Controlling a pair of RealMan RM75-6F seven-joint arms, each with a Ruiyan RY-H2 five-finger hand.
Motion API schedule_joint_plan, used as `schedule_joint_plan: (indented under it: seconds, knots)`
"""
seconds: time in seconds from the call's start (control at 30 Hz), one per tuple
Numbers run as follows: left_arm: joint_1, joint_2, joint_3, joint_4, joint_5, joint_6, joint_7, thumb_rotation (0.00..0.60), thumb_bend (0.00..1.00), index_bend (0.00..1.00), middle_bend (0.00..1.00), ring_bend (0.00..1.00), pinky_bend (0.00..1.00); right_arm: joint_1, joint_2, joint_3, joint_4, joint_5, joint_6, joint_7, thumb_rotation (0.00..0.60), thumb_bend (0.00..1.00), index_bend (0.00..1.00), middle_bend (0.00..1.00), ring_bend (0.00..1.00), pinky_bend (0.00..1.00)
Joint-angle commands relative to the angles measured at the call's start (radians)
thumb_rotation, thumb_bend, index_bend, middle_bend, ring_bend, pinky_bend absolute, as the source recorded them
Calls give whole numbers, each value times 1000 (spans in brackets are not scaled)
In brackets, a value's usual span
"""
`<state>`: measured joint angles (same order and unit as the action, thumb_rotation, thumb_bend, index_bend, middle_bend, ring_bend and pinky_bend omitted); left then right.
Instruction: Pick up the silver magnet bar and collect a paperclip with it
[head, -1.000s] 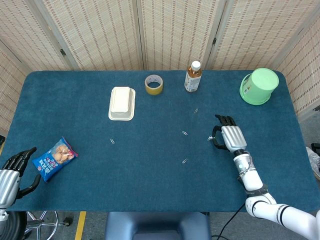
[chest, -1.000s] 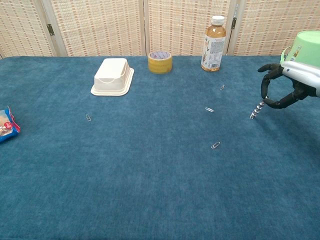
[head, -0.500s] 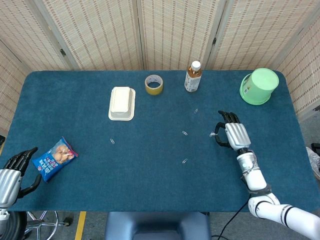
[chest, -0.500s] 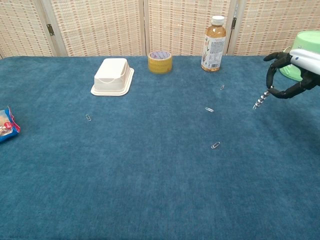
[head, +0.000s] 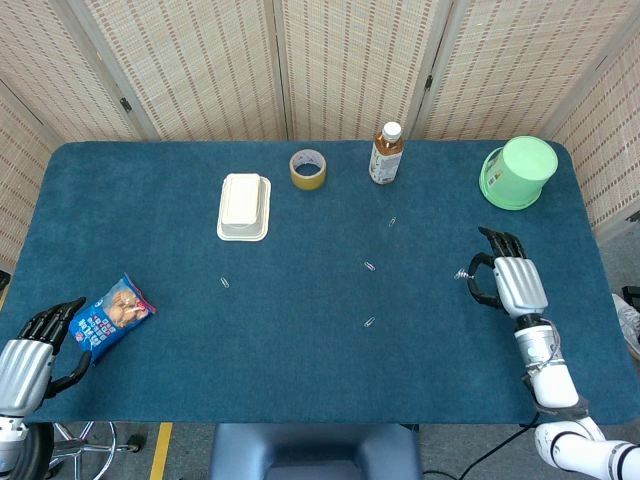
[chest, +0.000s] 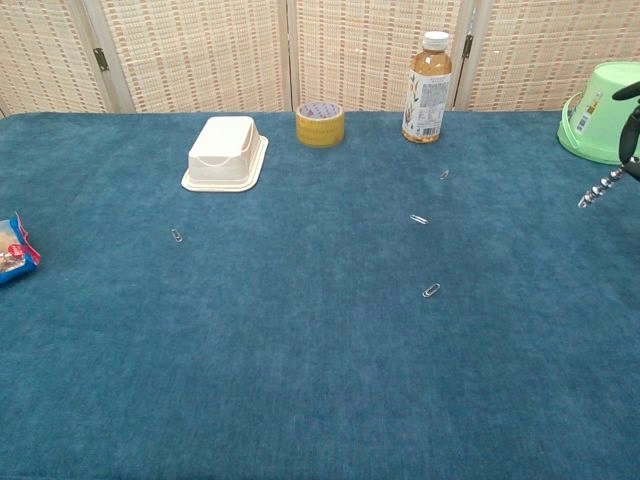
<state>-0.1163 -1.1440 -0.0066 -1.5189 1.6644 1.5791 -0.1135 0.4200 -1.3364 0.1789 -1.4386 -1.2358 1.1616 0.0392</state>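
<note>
My right hand (head: 512, 282) hovers over the right part of the table and pinches the silver magnet bar (head: 463, 272), which sticks out to the left of its fingers. In the chest view only a fingertip of that hand (chest: 632, 128) shows at the right edge, with the bar (chest: 598, 187) hanging slantwise below it. Three paperclips lie left of the hand on the blue cloth (head: 369, 322) (head: 369, 266) (head: 391, 222), apart from the bar. Whether anything clings to the bar I cannot make out. My left hand (head: 25, 362) hovers at the front left corner, fingers apart, holding nothing.
A green cup (head: 518, 171) stands upside down at the back right, close behind my right hand. A tea bottle (head: 386, 153), a tape roll (head: 307, 168) and a white box (head: 244, 206) stand along the back. A snack bag (head: 108, 316) lies beside my left hand; another paperclip (head: 224, 282) lies nearby.
My right hand has carried the magnet bar to the right and upwards, away from the paperclips. The left hand has shifted slightly.
</note>
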Motion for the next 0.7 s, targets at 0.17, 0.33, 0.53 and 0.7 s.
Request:
schedule_joint_plan:
  seconds: [0.17, 0.33, 0.53, 0.7]
  knots:
    - [-4, -2, 0, 4, -1, -5, -7, 600, 477, 0, 202, 185, 246, -2, -21, -5, 54, 14, -34, 27, 600, 441, 622, 110, 75, 0]
    - [-6, 0, -1, 3, -7, -9, -6, 600, 477, 0, 202, 185, 246, 13, -32, -6, 81, 27, -70, -4, 600, 441, 601, 88, 137, 0]
    - [-4, 4, 0, 1, -15, -13, -8, 600, 477, 10, 202, 185, 246, 28, -6, -4, 45, 71, -114, -83, 600, 442, 212, 0, 118, 0]
    - [-3, 5, 0, -1, -14, -11, -6, 600, 477, 12, 201, 185, 246, 30, 14, 4, 8, 81, -105, -117, 600, 441, 77, 0, 95, 0]
